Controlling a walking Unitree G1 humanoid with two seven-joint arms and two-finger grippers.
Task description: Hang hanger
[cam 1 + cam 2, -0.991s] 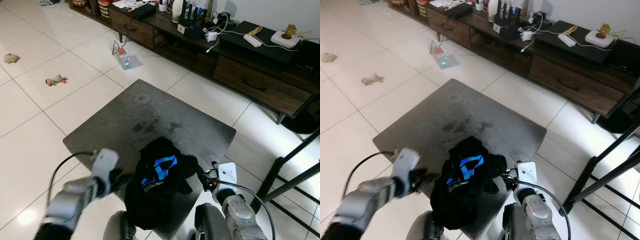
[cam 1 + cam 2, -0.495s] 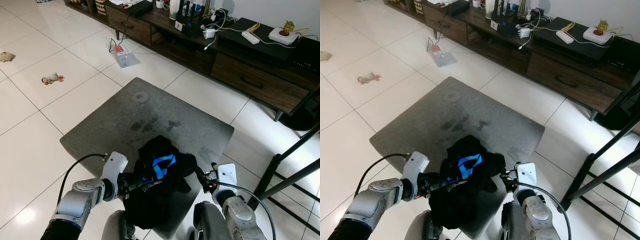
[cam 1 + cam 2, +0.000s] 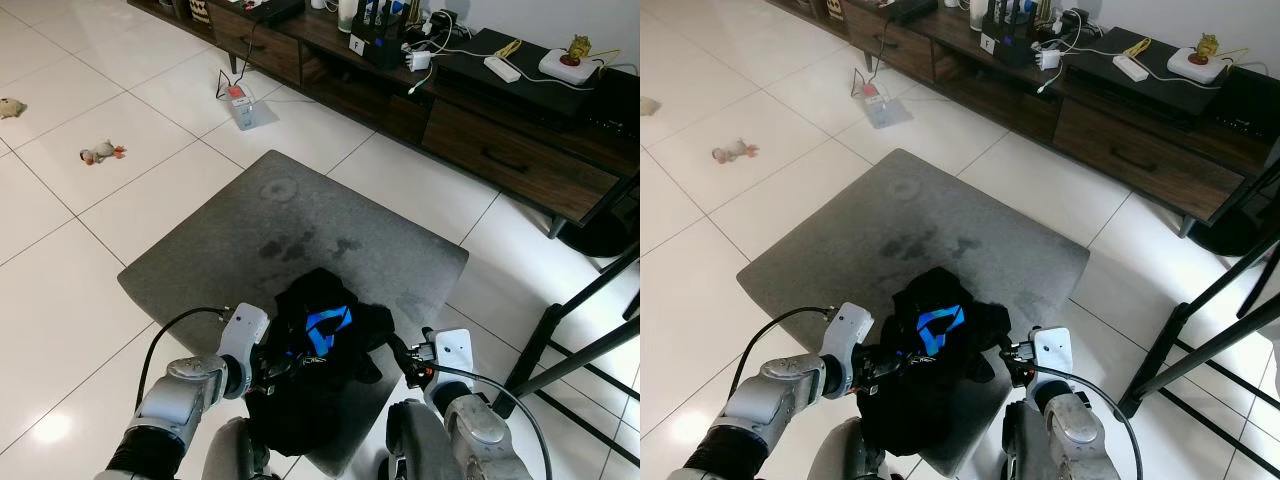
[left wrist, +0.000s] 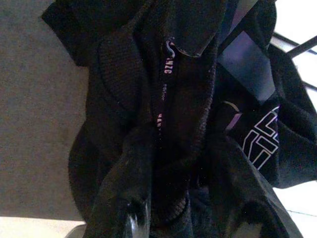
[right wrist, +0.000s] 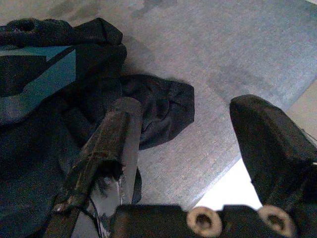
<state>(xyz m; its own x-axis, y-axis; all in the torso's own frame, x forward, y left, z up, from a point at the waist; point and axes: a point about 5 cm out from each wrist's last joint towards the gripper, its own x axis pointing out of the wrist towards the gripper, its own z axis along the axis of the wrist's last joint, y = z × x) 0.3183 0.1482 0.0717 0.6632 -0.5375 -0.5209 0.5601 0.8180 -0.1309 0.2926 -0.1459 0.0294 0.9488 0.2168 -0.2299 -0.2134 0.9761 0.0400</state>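
A black garment (image 3: 315,370) with a blue logo lies bunched between my two arms, on a grey table top. My left gripper (image 3: 272,362) is pushed into its left side; in the left wrist view black folds and the collar label (image 4: 166,74) cover it. My right gripper (image 3: 400,352) is at the garment's right edge. In the right wrist view that gripper (image 5: 185,106) stands open, and the cloth (image 5: 153,109) drapes against one of its fingers (image 5: 111,148) while the other is free above the table top.
A long dark TV cabinet (image 3: 480,150) with cables and devices runs along the far side. Black metal frame legs (image 3: 570,340) stand at the right. A small device (image 3: 240,100) and small toys (image 3: 98,153) lie on the white tiles to the left.
My left arm has swung in from the left and its gripper is now buried in the garment. The right arm has held still. The camera shifted slightly.
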